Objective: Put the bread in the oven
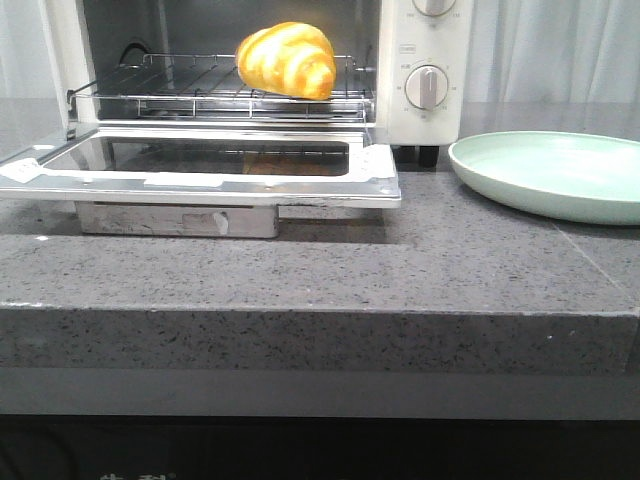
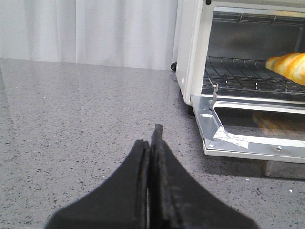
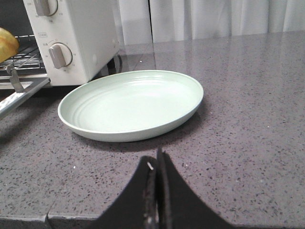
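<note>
I judge the placing step done: the bread (image 1: pixel 287 59) rests on the wire rack (image 1: pixel 190 85) inside the oven (image 1: pixel 425 70), whose door (image 1: pixel 200 170) lies open. Next I would probably lift the door shut. My left claw (image 2: pixel 151 143) is pressed together, empty, low over the bench (image 1: pixel 320 270); the bread sits at about 2 o'clock, well apart. My right claw (image 3: pixel 156 164) is also together, the empty plate (image 3: pixel 131 102) near at 12 o'clock.
</note>
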You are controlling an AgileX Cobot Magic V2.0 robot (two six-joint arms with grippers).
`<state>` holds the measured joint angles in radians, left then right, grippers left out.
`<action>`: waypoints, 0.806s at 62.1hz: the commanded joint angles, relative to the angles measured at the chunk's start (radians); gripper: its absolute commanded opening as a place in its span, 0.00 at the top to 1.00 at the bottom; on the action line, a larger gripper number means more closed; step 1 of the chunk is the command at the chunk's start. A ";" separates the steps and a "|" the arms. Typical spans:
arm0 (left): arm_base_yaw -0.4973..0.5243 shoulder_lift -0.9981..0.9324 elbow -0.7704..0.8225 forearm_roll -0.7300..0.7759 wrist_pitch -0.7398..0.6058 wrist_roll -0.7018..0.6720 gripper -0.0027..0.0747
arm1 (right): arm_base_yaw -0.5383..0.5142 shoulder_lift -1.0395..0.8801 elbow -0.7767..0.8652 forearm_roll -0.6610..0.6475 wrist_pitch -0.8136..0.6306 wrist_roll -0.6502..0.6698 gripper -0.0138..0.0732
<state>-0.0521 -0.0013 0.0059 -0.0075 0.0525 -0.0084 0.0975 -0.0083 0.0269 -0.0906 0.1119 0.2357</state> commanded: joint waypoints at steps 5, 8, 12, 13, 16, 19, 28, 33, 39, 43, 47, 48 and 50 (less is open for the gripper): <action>0.003 -0.030 0.028 -0.009 -0.082 0.000 0.99 | -0.006 -0.024 -0.001 0.002 -0.095 -0.008 0.92; 0.003 -0.030 0.028 -0.009 -0.082 0.000 0.99 | -0.006 -0.024 -0.001 0.002 -0.095 -0.008 0.92; 0.003 -0.030 0.028 -0.009 -0.082 0.000 0.99 | -0.006 -0.024 -0.001 0.002 -0.095 -0.008 0.92; 0.003 -0.030 0.028 -0.009 -0.082 0.000 0.99 | -0.006 -0.024 -0.001 0.002 -0.095 -0.008 0.92; 0.003 -0.030 0.028 -0.009 -0.082 0.000 0.99 | -0.006 -0.024 -0.001 0.002 -0.099 -0.008 0.92; 0.003 -0.030 0.028 -0.009 -0.082 0.000 0.99 | -0.006 -0.024 -0.001 0.012 -0.112 -0.008 0.92; 0.003 -0.030 0.028 -0.009 -0.082 0.000 0.99 | -0.006 -0.024 -0.001 0.170 -0.130 -0.147 0.92; 0.003 -0.030 0.028 -0.009 -0.082 0.000 0.99 | -0.009 -0.024 -0.001 0.258 -0.130 -0.266 0.92; 0.003 -0.030 0.028 -0.009 -0.082 0.000 0.99 | -0.035 -0.025 -0.001 0.258 -0.139 -0.319 0.92; 0.003 -0.030 0.028 -0.009 -0.082 0.000 0.99 | -0.049 -0.025 -0.001 0.258 -0.146 -0.315 0.92; 0.003 -0.030 0.028 -0.009 -0.082 0.000 0.99 | -0.050 -0.025 -0.001 0.256 -0.146 -0.313 0.92; 0.003 -0.030 0.028 -0.009 -0.082 0.000 0.99 | -0.050 -0.025 -0.001 0.252 -0.146 -0.313 0.92; 0.003 -0.030 0.028 -0.009 -0.082 0.000 0.99 | -0.050 -0.025 -0.001 0.243 -0.146 -0.313 0.92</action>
<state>-0.0521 -0.0013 0.0059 -0.0089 0.0525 -0.0084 0.0547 -0.0083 0.0269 0.1599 0.0556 -0.0606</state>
